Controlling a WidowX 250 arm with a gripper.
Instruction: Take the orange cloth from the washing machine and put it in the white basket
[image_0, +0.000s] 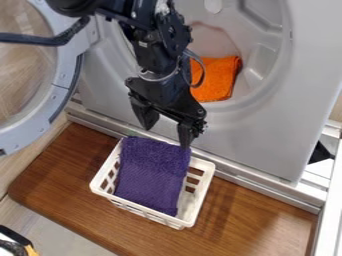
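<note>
Camera view: the black arm (157, 52) comes in from the top edge, in front of the washing machine (280, 125).
Gripper (167, 128): fingers spread apart, pointing down over the back edge of the basket; whether the tip nearer the orange cloth touches the purple one, I cannot tell.
Orange cloth (219, 77): inside the drum opening, bunched on its lower part, behind the arm's looped cable (202, 75).
White basket (204, 191): upright on the brown wooden board (70, 175), in front of the machine, with slotted sides.
Purple cloth (152, 172): in the basket, laid from the back rim towards the front.
Round door (19, 141): swung open at the left edge of the view.
</note>
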